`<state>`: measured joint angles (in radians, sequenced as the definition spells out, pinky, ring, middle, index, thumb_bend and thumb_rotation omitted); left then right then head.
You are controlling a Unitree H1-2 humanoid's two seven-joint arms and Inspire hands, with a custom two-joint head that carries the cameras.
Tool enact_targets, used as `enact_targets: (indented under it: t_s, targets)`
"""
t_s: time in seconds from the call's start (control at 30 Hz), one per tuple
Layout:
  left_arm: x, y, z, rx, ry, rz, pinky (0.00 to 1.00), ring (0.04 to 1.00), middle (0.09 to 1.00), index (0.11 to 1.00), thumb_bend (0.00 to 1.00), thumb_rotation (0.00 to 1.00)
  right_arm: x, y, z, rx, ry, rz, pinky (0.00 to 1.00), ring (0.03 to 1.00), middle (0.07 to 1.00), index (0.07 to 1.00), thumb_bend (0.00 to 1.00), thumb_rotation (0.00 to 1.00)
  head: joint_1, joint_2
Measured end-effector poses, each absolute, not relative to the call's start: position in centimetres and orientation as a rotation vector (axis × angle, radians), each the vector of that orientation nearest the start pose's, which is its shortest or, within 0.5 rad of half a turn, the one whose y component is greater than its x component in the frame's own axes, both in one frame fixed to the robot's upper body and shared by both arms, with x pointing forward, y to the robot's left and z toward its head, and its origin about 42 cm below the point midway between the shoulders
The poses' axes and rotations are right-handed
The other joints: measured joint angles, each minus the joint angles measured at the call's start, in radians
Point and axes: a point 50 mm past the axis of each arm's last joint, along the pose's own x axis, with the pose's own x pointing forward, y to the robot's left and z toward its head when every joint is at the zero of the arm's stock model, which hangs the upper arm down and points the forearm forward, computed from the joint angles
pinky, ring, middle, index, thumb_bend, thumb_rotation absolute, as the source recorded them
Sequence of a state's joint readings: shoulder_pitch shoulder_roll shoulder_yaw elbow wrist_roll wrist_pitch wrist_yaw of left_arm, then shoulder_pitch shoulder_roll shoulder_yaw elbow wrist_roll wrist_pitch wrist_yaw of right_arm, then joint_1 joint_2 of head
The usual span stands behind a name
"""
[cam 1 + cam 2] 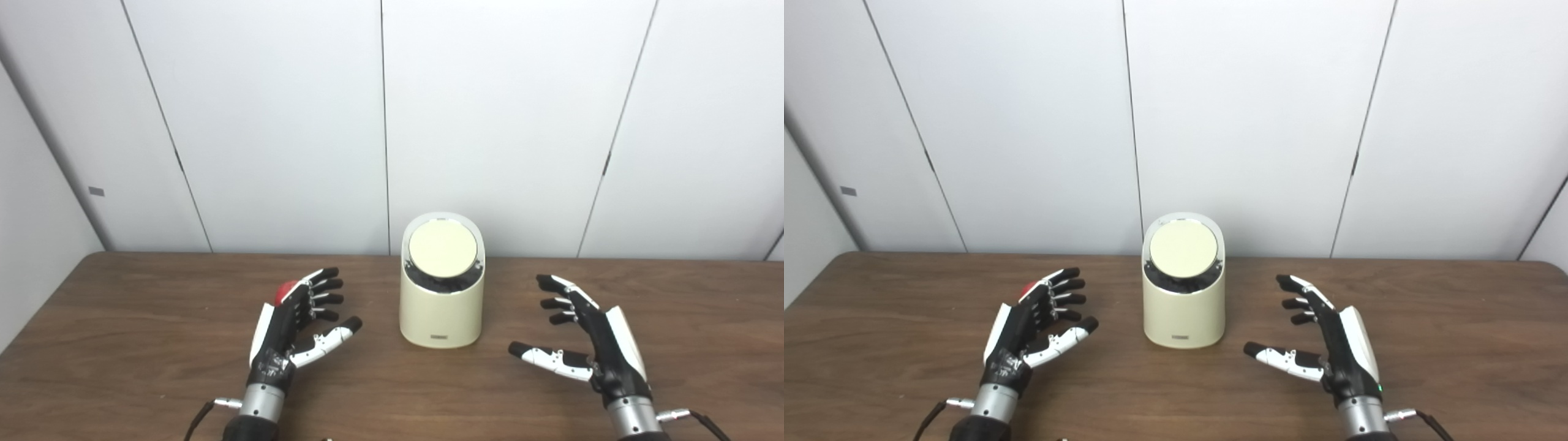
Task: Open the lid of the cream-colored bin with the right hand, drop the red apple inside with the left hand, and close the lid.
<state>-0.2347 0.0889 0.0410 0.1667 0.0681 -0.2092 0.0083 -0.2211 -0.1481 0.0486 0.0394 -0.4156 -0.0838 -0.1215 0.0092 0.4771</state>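
**Inspector:** Left eye view, condition as found. The bin (441, 288) stands upright at mid-table, its round lid (442, 248) tilted toward the camera and raised off the rim, so open as far as I can judge. A dark gap shows under the lid's lower edge.

**Assessor:** And the hands?

**Inspector:** The right hand (588, 334) is released, fingers spread, thumb out, grasping nothing, to the right of the bin and apart from it. The left hand (300, 324) is likewise spread and empty, to the left of the bin. The apple (285, 292) lies on the table just behind the left hand; only a red sliver shows, and I cannot tell whether anything touches it.

**Assessor:** Risks from here?

**Inspector:** Three, in my judgement. First, the bin looks light and is not held; a sideways push on the lid could slide or tip it. Second, the apple is round and mostly hidden behind the hand; a reach from this angle may nudge it so it rolls toward the far table (153, 367) edge. Third, both hands must work at the same opening. If the lid is let go early, it may close on the left hand or the apple.
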Motion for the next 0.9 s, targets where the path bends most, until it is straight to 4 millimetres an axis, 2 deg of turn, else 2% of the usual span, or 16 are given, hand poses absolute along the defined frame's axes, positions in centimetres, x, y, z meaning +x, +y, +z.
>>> enact_targets:
  t_s: [0.47,0.53,0.67,0.73,0.9]
  targets:
    - [35.8,23.4,13.9,0.15,-0.274,-0.011,0.61,0.71,0.77,0.817,0.75,0.2,35.1,-23.1,16.2,-0.547,-0.307,-0.044,0.61,0.717,0.802,0.789,0.69,0.31,-0.002,0.0]
    - [35.8,23.4,13.9,0.15,-0.274,-0.011,0.6,0.708,0.769,0.815,0.76,0.2,35.2,-23.0,16.2,-0.546,-0.306,-0.043,0.61,0.715,0.8,0.792,0.7,0.31,0.005,-0.009]
    - [35.8,23.4,13.8,0.147,-0.272,-0.01,0.61,0.706,0.765,0.816,0.77,0.19,35.4,-22.4,16.0,-0.535,-0.304,-0.038,0.61,0.717,0.795,0.808,0.71,0.34,0.012,-0.014]
    - [35.8,23.4,13.8,0.145,-0.271,-0.009,0.61,0.703,0.762,0.815,0.77,0.2,35.7,-21.8,15.9,-0.524,-0.305,-0.04,0.62,0.725,0.794,0.808,0.69,0.33,0.014,-0.02]
    - [35.9,23.4,13.6,0.147,-0.267,-0.009,0.61,0.711,0.772,0.817,0.75,0.19,37.3,-20.0,18.1,-0.503,-0.376,-0.023,0.62,0.738,0.814,0.826,0.68,0.3,0.011,-0.02]
